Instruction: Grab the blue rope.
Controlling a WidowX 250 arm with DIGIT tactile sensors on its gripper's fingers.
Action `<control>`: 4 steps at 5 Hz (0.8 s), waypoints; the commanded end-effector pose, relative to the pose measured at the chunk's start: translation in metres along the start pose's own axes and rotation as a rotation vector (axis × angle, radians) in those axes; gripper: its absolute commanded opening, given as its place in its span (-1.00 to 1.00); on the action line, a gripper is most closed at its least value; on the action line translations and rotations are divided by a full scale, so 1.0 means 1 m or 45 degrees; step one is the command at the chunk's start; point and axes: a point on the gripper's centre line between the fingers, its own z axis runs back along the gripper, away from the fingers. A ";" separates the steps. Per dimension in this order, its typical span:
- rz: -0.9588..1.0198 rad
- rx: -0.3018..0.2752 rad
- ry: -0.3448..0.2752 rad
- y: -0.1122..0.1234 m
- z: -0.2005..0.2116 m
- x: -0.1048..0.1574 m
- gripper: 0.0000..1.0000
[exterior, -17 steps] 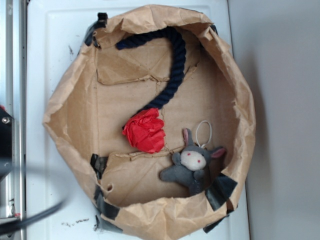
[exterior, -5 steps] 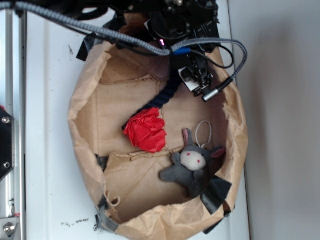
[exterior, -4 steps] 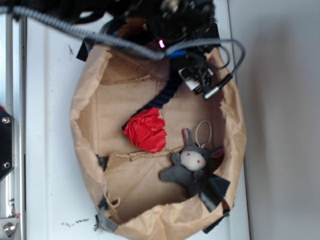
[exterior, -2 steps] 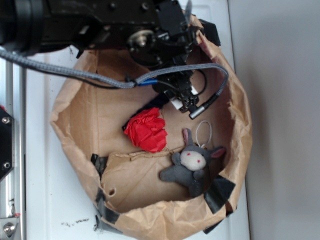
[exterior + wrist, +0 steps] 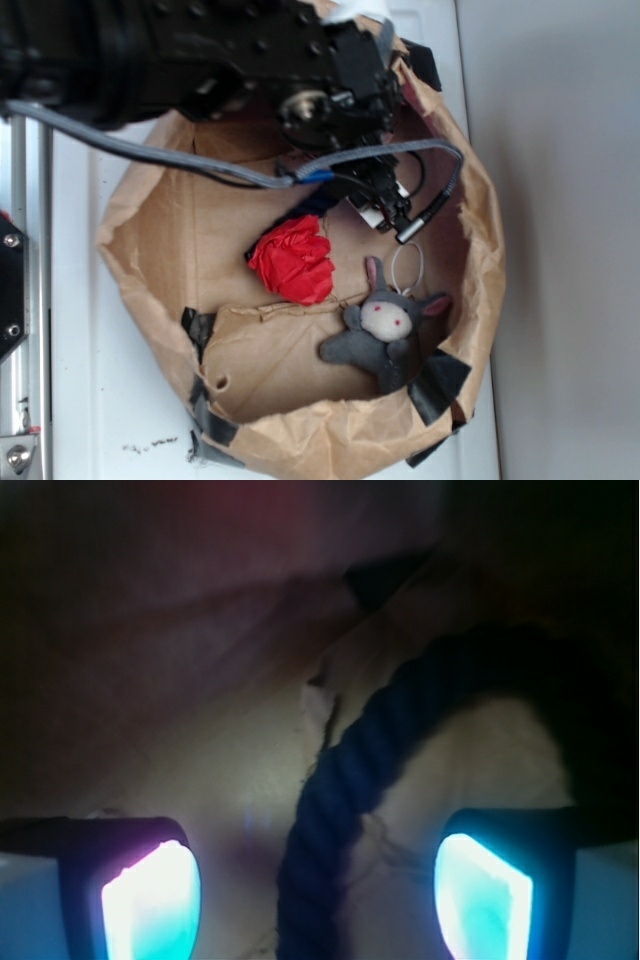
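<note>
The blue rope (image 5: 330, 820) is a thick dark navy twist lying on the brown paper floor of the bag. In the wrist view it runs up between my two fingers and bends away to the upper right. My gripper (image 5: 315, 900) is open, one glowing pad (image 5: 150, 900) to the left of the rope and one (image 5: 480, 895) to the right, neither touching it. From outside, only a short stretch of the rope (image 5: 312, 205) shows, next to the red paper ball (image 5: 291, 260) at its end. The black arm (image 5: 250, 70) hides the rest and my fingers.
A crumpled brown paper bag wall (image 5: 480, 250) rings the work area, patched with black tape (image 5: 437, 383). A grey plush donkey (image 5: 385, 330) with a white loop lies at the lower right inside it. A grey braided cable (image 5: 150, 150) hangs across the bag.
The arm has come down over the upper part of the bag and shifted toward the red ball, covering most of the rope. The bag's rim has changed shape.
</note>
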 end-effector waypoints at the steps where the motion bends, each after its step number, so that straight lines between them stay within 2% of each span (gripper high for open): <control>1: -0.088 -0.030 -0.020 -0.018 -0.009 0.009 1.00; 2: -0.121 -0.027 -0.011 -0.024 -0.020 0.007 1.00; 3: -0.182 -0.060 0.091 -0.029 -0.037 0.007 1.00; 4: -0.193 -0.105 0.101 -0.028 -0.034 0.009 0.97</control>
